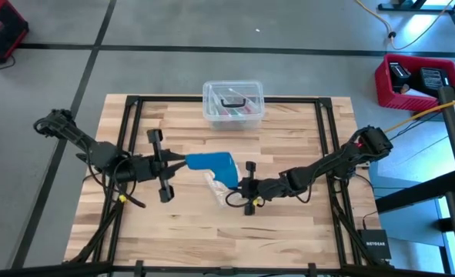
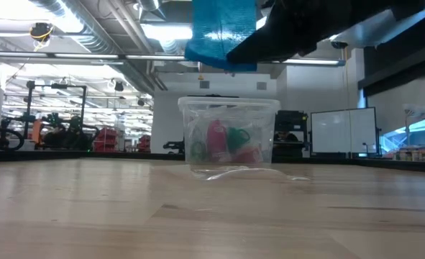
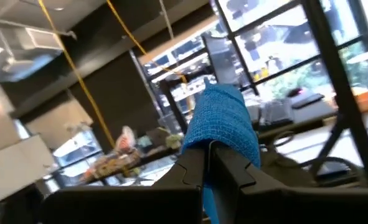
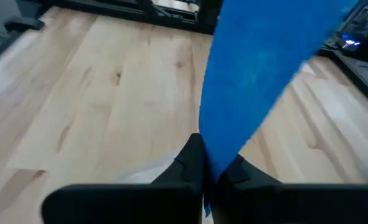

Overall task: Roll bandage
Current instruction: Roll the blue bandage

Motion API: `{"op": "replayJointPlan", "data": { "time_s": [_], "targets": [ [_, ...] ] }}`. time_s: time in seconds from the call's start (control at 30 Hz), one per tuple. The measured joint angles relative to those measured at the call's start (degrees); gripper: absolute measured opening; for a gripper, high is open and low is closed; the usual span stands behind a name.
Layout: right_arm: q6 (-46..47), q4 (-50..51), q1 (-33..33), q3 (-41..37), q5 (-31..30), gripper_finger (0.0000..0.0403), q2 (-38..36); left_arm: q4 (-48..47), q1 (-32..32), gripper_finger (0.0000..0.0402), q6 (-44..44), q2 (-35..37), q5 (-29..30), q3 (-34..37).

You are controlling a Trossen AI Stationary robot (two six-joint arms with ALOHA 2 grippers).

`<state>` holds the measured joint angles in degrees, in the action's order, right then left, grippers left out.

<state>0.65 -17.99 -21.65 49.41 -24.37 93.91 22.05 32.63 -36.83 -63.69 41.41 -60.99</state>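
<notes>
The bright blue bandage (image 1: 212, 163) hangs in the air over the middle of the table, stretched between my two grippers. My left gripper (image 1: 182, 162) is shut on its left end, and in the left wrist view the blue fabric (image 3: 220, 121) bulges beyond the fingertips. My right gripper (image 1: 241, 187) is shut on its right end. In the low view the bandage (image 2: 219, 32) shows high above the tabletop. A small clear plastic bag (image 1: 215, 185) lies flat on the table under it. My left gripper pinches the bandage's left end (image 3: 212, 144) between its two fingers, coming roughly level from the table's left. The fabric bunches thickly just past the fingertips, lifted clear of the table. My right gripper pinches the band's other end (image 4: 216, 158) between its two fingers, slanting down from the table's right. The band runs straight and flat away from the fingers toward the left gripper, clear of the wood.
A clear lidded box (image 1: 233, 104) with red and green things inside stands at the table's far middle. A black frame (image 1: 131, 123) runs along the table's sides. Bare wood (image 1: 212, 231) lies toward the near edge.
</notes>
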Motion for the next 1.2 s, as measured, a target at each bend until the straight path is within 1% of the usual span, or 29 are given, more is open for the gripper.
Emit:
{"op": "replayJointPlan", "data": {
  "time_s": [0.07,0.2,0.37,0.43,0.53,0.63,0.77,0.87,0.97,1.07,1.2],
  "targets": [
    [0.4,-0.15,-0.9,0.0,0.42,0.0004,-0.2,0.12,-0.72,0.0002,-1.96,0.09,0.72,0.0],
    [0.38,-1.59,-3.83,0.02,-0.44,0.0006,-2.21,-0.14,-3.05,0.0002,-4.19,0.21,4.0,0.0],
    [0.1,-2.0,-6.6,0.35,-1.07,0.0004,-5.26,-0.86,-6.15,0.0002,-4.61,0.23,4.59,0.0],
    [0.05,-1.9,-7.52,1.23,-0.56,0.0004,-6.02,-0.53,-7.14,0.0002,-6.83,0.23,5.47,0.0],
    [-0.71,-1.14,-9.13,3.19,-0.1,0.0003,-6.32,-0.12,-8.8,0.0002,-12.52,0.23,8.0,-0.02],
    [-2.21,0.25,-11.12,5.9,-0.08,0.0003,-6.32,-0.16,-10.83,0.0001,-13.94,0.23,8.35,-0.02],
    [-2.78,5.58,-13.39,11.31,-0.21,0.0002,-6.32,-0.31,-13.8,0.0001,-14.94,0.23,8.83,0.44],
    [-3.04,10.04,-15.36,16.52,-1.8,0.0002,-6.27,0.19,-16.89,0.0001,-15.84,0.23,9.38,1.27],
    [-5.23,14.93,-17.85,21.29,-3.77,0.0002,-5.67,1.88,-20.01,0.0001,-15.8,0.23,10.76,1.83],
    [-5.63,19.12,-19.89,24.43,-6.6,0.0002,-4.76,6.96,-22.56,0.0001,-15.66,0.23,10.5,2.1],
    [-5.42,19.87,-21.43,24.72,-8.02,0.0002,-3.91,11.1,-23.81,0.0001,-13.44,1.54,5.57,2.1]
  ]
}}
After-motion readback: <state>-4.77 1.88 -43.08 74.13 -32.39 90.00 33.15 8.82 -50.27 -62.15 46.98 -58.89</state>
